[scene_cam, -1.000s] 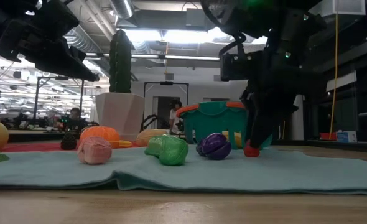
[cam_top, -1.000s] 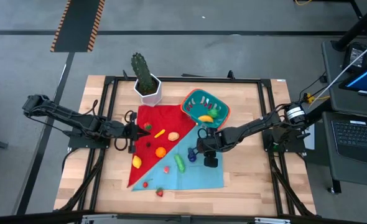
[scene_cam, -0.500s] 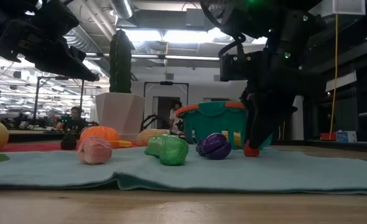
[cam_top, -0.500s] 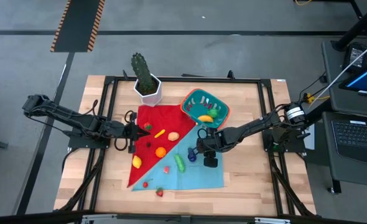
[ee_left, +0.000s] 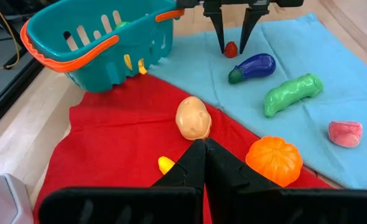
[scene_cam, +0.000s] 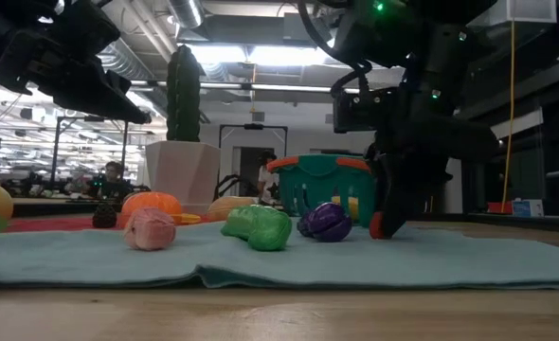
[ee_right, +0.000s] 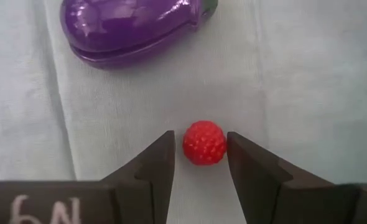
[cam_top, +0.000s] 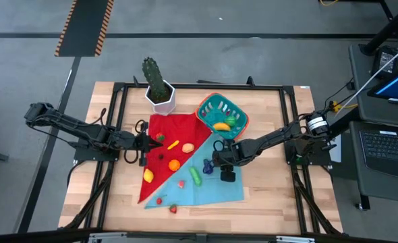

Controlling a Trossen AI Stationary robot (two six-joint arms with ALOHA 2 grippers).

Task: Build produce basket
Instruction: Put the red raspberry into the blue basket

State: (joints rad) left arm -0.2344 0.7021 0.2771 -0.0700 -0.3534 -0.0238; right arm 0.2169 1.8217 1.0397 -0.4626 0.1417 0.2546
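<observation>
A small red berry (ee_right: 204, 143) lies on the teal cloth (ee_right: 295, 93), and my right gripper (ee_right: 200, 140) is part open around it, next to the purple eggplant (ee_right: 134, 28). A green cucumber (ee_left: 292, 93), an orange (ee_left: 274, 158), a pale tan piece (ee_left: 193, 117) and a pink piece (ee_left: 345, 134) lie on the teal and red cloths. The teal basket (cam_top: 206, 108) stands at the back with a banana (cam_top: 222, 126) inside. At the red cloth's left edge, above it, my left gripper (ee_left: 203, 144) is shut with nothing in it. My right gripper does not yet grip the red berry, which sits (ee_right: 185, 144) between the free ends of its two fingers (ee_right: 162, 155). The fingers come from above, slanting steeply down. The berry sits at cloth level (scene_cam: 379, 225); whether it is clear of the cloth, I cannot tell.
A white pot with a cactus (cam_top: 160, 94) stands at the back left. More small produce, a yellow lemon (cam_top: 148, 175) and red berries (cam_top: 157, 200), lies toward the near left. Bare wood shows along the table's near edge (cam_top: 206, 219).
My right arm has dipped slightly over the berry, its fingers staying the same distance apart. In the low view the teal cloth's near edge and the pieces on it have shifted a little toward the table's right.
</observation>
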